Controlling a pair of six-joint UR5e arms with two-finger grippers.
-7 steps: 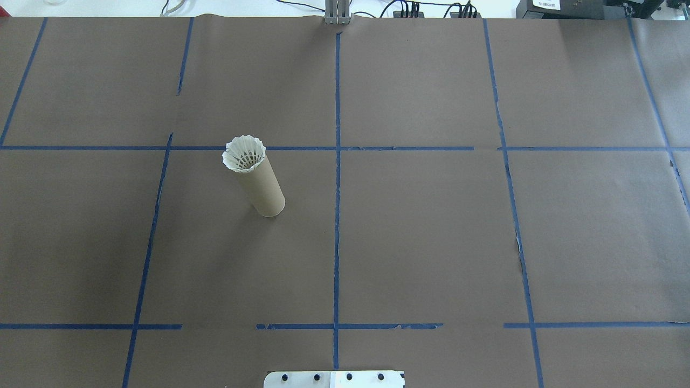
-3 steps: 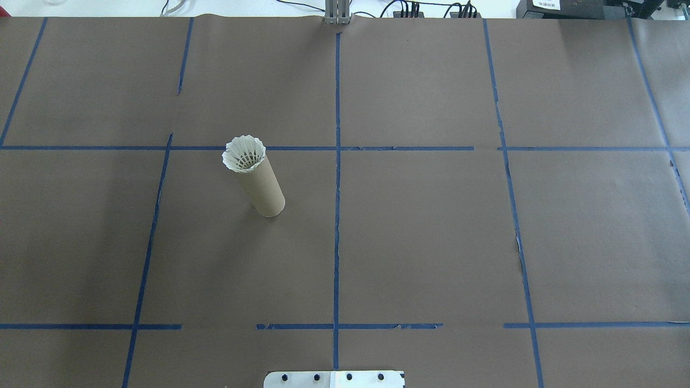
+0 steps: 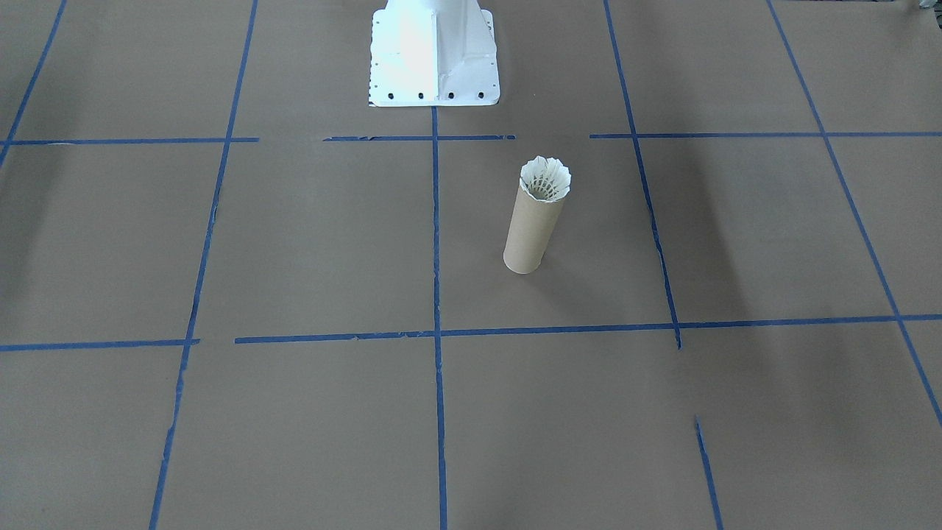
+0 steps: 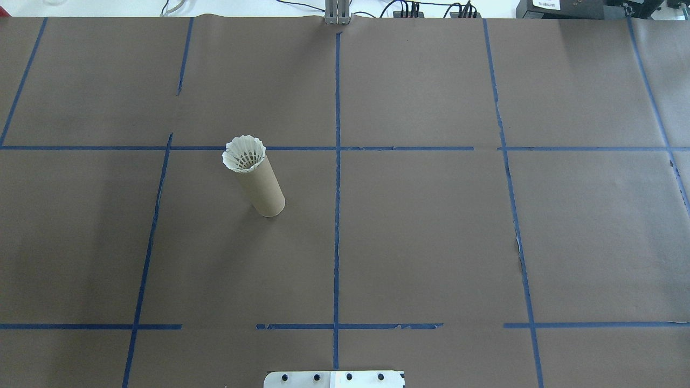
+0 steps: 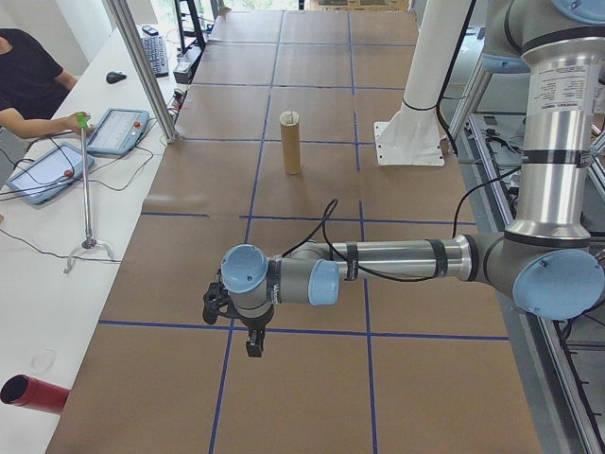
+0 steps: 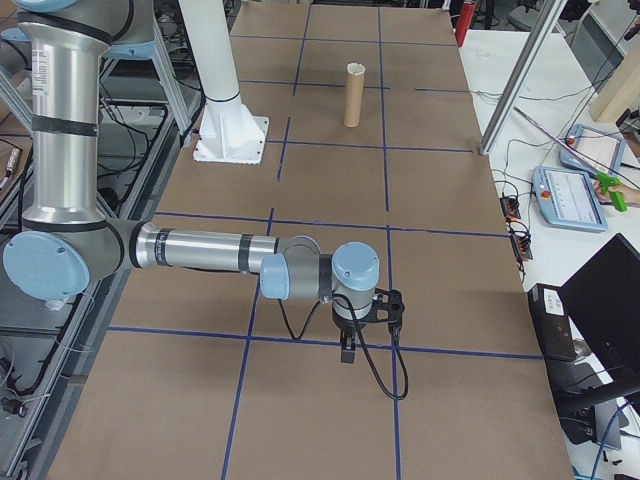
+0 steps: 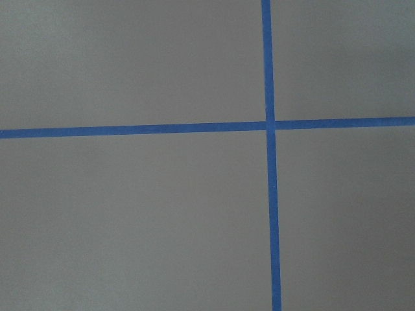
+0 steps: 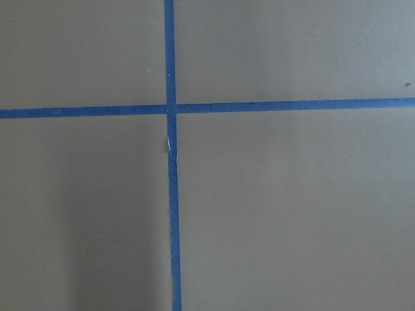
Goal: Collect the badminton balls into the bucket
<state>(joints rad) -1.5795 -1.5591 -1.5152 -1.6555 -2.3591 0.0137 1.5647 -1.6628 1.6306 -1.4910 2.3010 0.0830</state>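
The bucket is a tall brown cardboard tube standing upright left of the centre tape line; it also shows as bucket, bucket and bucket. The badminton ball sits in its mouth, white feather skirt flaring above the rim, cork end hidden inside; the badminton ball shows the same. My left gripper hangs over bare paper far from the tube. My right gripper hovers over the opposite end of the table. Whether either is open or shut I cannot tell. The wrist views show only paper and tape.
Brown paper with blue tape lines covers the table. The white robot base stands at the robot's edge. In the exterior left view a person sits at a side bench with tablets and a thin stand.
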